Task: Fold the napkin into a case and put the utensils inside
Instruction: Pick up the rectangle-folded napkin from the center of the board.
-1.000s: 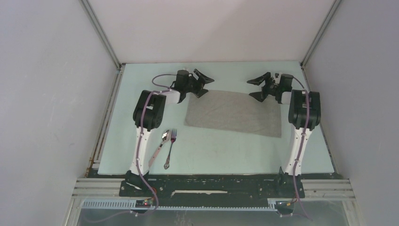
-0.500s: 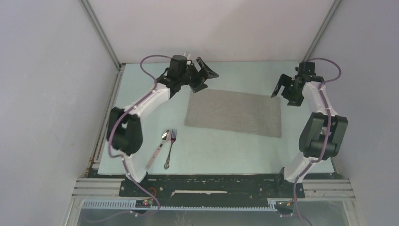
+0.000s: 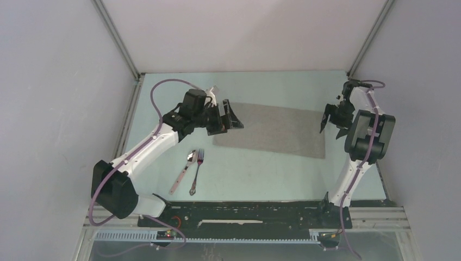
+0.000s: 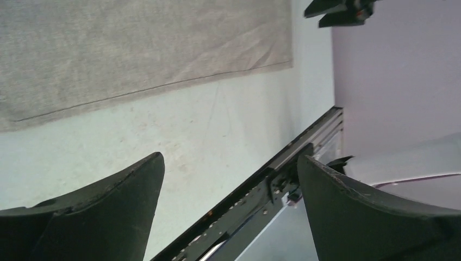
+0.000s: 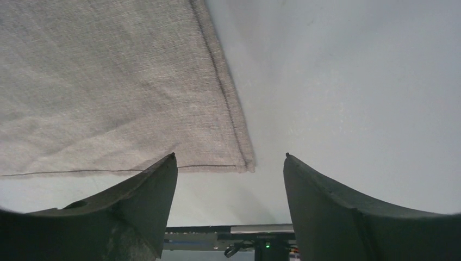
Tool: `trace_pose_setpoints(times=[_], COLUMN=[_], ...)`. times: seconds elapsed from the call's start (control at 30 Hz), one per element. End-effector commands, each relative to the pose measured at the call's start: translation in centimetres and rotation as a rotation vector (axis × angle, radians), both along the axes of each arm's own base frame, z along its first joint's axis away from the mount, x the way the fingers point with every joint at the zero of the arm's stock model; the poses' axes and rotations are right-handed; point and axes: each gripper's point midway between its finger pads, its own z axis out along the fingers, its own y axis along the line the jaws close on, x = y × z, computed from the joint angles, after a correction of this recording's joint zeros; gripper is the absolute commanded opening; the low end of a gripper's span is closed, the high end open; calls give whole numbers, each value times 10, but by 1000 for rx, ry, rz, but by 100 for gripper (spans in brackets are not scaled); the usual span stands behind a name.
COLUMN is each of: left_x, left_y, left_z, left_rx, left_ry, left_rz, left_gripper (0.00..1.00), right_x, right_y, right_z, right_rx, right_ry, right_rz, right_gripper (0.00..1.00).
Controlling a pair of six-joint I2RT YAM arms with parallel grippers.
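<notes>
Left arm stretched out long. Left gripper (image 3: 230,116) over left end of napkin (image 3: 274,130), fingers spread wide, nothing in them. Right arm bent up tall. Right gripper (image 3: 328,120) points down by napkin's right edge, fingers apart, holding nothing. Napkin flat on table (image 3: 261,179). Spoon (image 3: 184,169) and fork (image 3: 196,171) side by side, front left, apart from napkin.

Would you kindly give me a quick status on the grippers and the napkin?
Left gripper open, at left end of napkin. Right gripper open, at its right edge. Napkin flat, unheld. Spoon and fork side by side, clear of it.
</notes>
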Motion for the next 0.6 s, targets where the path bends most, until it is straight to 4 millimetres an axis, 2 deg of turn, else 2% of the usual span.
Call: trace_pose_setpoints(times=[0.0,0.27,0.43,0.57], left_x=[-7,-12,-14,-16], left_y=[14,12,18,17], left_z=[11,0,1,2], left_rx=[88,91,88,77], left_ry=[-127,-98,-105,-104], left_rz=[-61,-114,-108,-117], left_gripper=[100,99,99,99], right_x=[11,25,25,22], right_y=[13,17,19,20], right_z=[2,-20,-34,-41], right_rx=[72,-17,-26,-33], right_ry=[-8,36,73,98], right_rz=[51,53,55,58], right_gripper=[76,71,59,59])
